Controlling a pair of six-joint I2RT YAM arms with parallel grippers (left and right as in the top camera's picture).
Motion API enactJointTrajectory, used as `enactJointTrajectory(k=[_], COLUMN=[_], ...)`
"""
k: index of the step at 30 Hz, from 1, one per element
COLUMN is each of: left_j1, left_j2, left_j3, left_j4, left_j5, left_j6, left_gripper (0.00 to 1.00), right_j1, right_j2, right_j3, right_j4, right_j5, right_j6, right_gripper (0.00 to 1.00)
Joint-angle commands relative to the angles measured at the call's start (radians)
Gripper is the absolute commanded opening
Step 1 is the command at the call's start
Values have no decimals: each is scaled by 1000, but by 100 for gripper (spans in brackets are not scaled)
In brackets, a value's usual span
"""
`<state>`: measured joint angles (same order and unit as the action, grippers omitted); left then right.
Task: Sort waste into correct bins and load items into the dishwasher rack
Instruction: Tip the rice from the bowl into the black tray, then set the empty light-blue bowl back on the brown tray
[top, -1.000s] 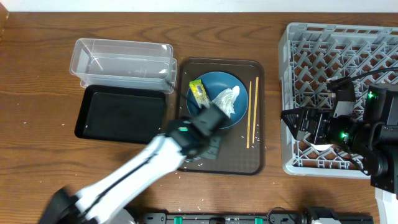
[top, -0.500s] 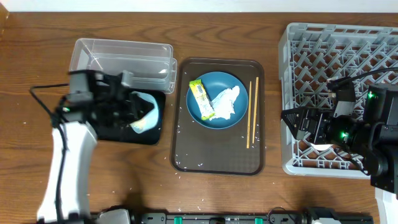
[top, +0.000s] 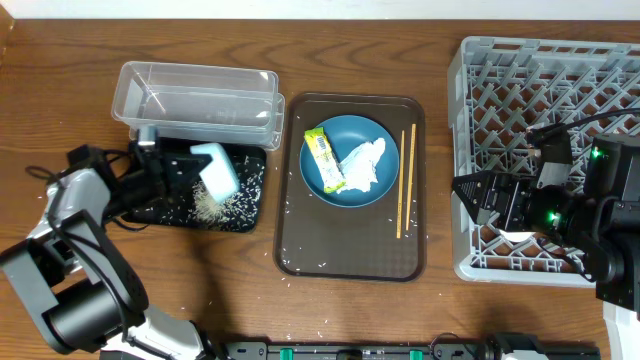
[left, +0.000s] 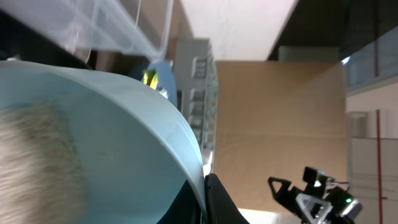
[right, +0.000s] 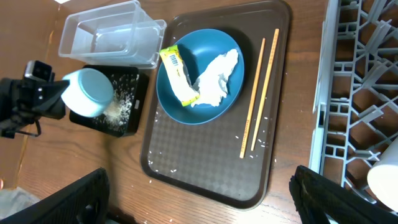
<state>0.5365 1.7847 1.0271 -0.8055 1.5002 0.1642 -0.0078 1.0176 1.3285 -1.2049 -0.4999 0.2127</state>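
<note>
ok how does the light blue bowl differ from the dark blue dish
The light blue bowl is smaller, tipped on its side over the black tray, gripped by the left end effector. The dark blue dish lies flat on the brown serving tray, holding a yellow-green wrapper and tissue. Both are round.

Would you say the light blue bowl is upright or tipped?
Tipped: the bowl lies sideways, rice spilling onto the black tray.

Wrapper (top: 322, 156) and tissue (top: 364, 165) lie in the dish (top: 346, 130); leftward, the bowl (top: 215, 170) is above the shallow tray (top: 243, 208).
</note>
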Motion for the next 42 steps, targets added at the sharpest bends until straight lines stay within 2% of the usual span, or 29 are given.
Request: enactJointTrajectory(k=[1,14,19,20,21,22,23,24,25,27,32,34,35,37,42], left_j1=[35,27,-18,-28,-35,-39,-39,-39,-39,-35,-22,-22,-22,-27,-40], left_j2=[-6,-6,-11,-17,-21,-20,-17,-18,-24,-43,-47,-45,-46,-56,-101], left_j3=[1,0,0,0,0,0,0,-1,-1,8,8,8,8,8,11], left_j4=[-5,-20,-143,-153,-138,-110,-106,-129,-167,-192,-169,-155,-185,-244,-308], left_j5=[73,73,73,59,-22,-102,-108,-43,76,55,32,-30,-2,71,-126], left_j6=[53,56,168,291,380,303,198,172,283,412,380,286,241,377,358], left_gripper=[6,6,6,6,6,6,6,6,6,6,6,6,6,6,6], right_j1=[9,9,9,9,9,9,9,9,9,9,9,9,9,9,9], right_j2=[0,0,0,0,0,0,0,0,0,0,0,0,0,0,0], right_j3=[3,3,3,3,3,3,3,3,3,3,3,3,3,3,3], right_j4=[1,1,0,0,0,0,0,0,0,0,-7,-7,-8,-8,-11], right_j5=[-1,-1,-1,-1,-1,-1,-1,-1,-1,-1,-1,-1,-1,-1,-1], right_j6=[11,11,11,11,11,11,11,11,11,11,11,11,11,11,11], right_gripper=[91,93,93,93,93,93,93,93,93,93,93,94,93,93,93])
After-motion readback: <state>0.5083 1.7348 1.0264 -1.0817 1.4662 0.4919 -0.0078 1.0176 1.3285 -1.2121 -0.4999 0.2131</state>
